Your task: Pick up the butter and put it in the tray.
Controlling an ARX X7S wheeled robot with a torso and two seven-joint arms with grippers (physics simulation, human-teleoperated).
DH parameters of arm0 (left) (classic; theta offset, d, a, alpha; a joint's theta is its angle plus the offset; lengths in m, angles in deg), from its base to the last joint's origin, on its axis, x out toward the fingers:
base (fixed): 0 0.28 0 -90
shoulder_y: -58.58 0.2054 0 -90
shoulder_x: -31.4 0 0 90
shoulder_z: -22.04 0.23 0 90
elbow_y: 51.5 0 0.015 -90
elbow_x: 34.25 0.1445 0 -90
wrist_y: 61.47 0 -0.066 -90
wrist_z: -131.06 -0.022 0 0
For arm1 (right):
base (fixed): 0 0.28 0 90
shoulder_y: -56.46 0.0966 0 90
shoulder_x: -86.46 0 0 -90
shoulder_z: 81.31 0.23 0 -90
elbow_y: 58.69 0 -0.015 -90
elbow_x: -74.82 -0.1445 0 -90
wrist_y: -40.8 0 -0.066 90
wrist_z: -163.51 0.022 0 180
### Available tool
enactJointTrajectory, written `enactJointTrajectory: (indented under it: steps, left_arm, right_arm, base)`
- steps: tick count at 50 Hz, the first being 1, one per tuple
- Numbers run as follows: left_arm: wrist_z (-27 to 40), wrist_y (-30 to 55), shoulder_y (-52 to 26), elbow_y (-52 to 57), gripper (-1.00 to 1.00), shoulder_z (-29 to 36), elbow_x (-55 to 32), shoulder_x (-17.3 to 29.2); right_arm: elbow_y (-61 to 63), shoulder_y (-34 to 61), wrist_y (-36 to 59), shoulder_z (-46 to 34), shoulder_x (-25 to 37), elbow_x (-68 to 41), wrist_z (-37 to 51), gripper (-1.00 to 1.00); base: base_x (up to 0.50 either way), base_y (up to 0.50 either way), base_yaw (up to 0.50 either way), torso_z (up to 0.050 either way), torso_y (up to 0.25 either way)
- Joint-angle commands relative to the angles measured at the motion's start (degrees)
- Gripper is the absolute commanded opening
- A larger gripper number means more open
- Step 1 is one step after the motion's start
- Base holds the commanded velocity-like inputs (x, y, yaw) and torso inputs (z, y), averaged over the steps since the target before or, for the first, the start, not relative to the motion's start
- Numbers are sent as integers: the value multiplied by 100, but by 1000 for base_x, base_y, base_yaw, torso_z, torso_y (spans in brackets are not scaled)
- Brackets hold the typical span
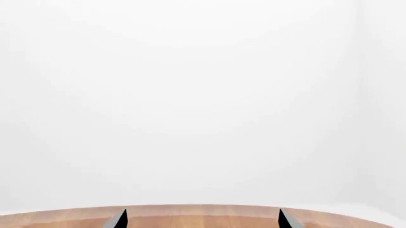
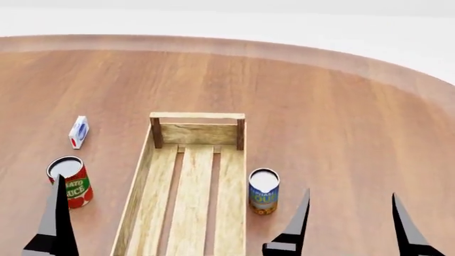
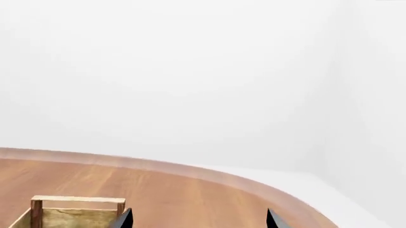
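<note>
Around one long pale wooden slatted tray (image 2: 191,124) we counted two round cans, one red (image 2: 70,182) and one blue (image 2: 263,191), and one small white-and-blue carton (image 2: 79,132).

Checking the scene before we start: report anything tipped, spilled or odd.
Nothing is spilled or damaged. The small white-and-blue carton stands apart near the table's left side, both cans stand upright, and the tray is empty. No oddity: the butter is the white-and-blue carton.
</note>
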Motion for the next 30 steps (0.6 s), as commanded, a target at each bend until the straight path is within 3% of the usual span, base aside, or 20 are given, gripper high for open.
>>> enactJointTrajectory:
  steps: [1, 17, 21, 30]
  left_arm:
    - [49, 42, -17, 4, 100, 17, -43, 42]
    - [114, 37, -10, 9, 100, 68, -55, 85]
    - [147, 62, -47, -26, 100, 30, -43, 116]
    - [233, 172, -64, 144, 100, -208, -239, 179]
  right_arm:
    - [48, 92, 225, -259, 141, 105, 5, 100]
    - [-62, 162, 160, -528, 341, -86, -330, 100]
    - [-57, 150, 199, -613, 459, -194, -512, 100]
    - [84, -1091, -974, -291, 870, -815, -1147, 100]
  base:
    - [0, 0, 500, 0, 0]
    - [0, 0, 500, 0, 0]
    - [0, 0, 0, 0, 0]
    - [0, 0, 0, 0, 0]
